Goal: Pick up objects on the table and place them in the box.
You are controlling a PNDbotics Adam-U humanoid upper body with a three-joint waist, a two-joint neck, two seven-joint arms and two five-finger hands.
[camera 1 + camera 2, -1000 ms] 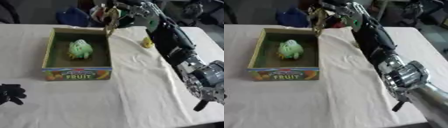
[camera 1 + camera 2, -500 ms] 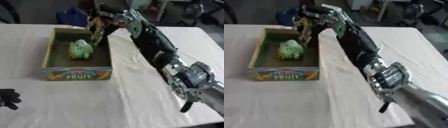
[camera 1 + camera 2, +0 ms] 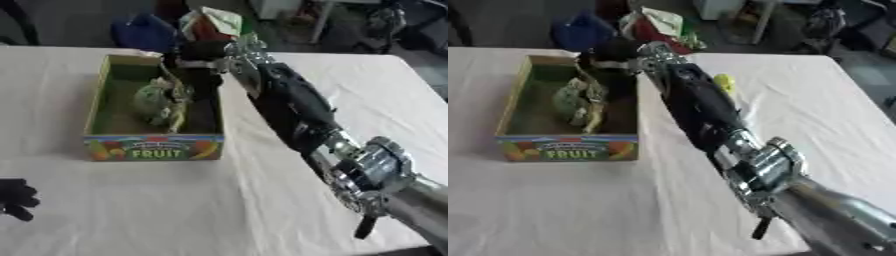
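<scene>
The cardboard box (image 3: 154,146), labelled FRUIT, stands at the left of the table with a pale green object (image 3: 153,98) lying inside. My right arm reaches from the lower right across the table. Its hand (image 3: 199,56) is over the box's far right corner, fingers curled on a thin yellow-brown thing (image 3: 178,112) that hangs down into the box beside the green object. A small yellow object (image 3: 724,83) lies on the cloth just right of my forearm. At the lower left edge my left hand (image 3: 16,198) is held open above the table.
A white cloth (image 3: 175,210) covers the table. Beyond the far edge sit a blue bag (image 3: 140,31) and a heap of red and white items (image 3: 210,22). My right forearm (image 3: 289,107) lies diagonally across the table, right of the box.
My right hand has carried the thin yellow-brown thing leftward from above the box's far right corner and down into the box. The camera view has not shifted.
</scene>
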